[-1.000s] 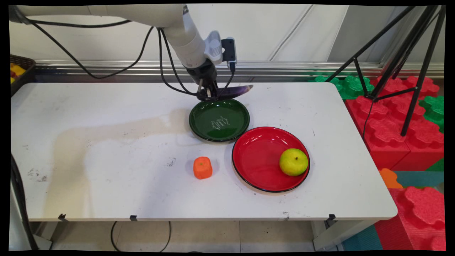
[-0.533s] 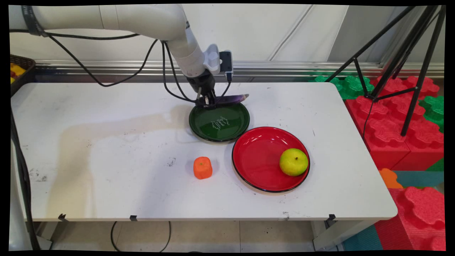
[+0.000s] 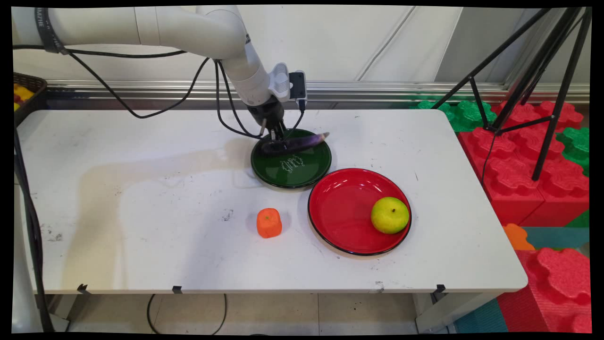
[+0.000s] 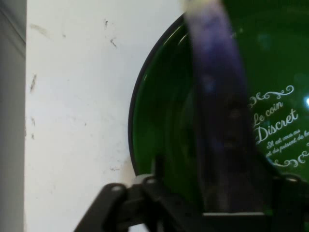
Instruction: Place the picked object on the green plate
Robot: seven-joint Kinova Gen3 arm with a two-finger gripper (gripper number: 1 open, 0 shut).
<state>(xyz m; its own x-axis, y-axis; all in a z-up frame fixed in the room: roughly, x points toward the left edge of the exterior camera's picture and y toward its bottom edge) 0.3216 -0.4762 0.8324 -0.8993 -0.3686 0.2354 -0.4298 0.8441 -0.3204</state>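
Note:
My gripper (image 3: 275, 141) is shut on a long purple eggplant (image 3: 297, 142), holding it by its left end just over the far part of the green plate (image 3: 291, 172). The eggplant lies nearly level, its tip pointing right over the plate's far rim. In the hand view the eggplant (image 4: 219, 96) runs up from between the black fingers, with the green plate (image 4: 159, 121) and its white lettering right beneath it.
A red plate (image 3: 339, 212) holding a yellow-green round fruit (image 3: 390, 215) sits right of centre. An orange cube-shaped fruit (image 3: 269, 222) stands on the table in front of the green plate. A basket (image 3: 23, 94) is at the far left; a tripod (image 3: 533, 85) and foam blocks stand to the right.
The gripper has carried the eggplant down and toward the near side, from behind the green plate to low over its far part.

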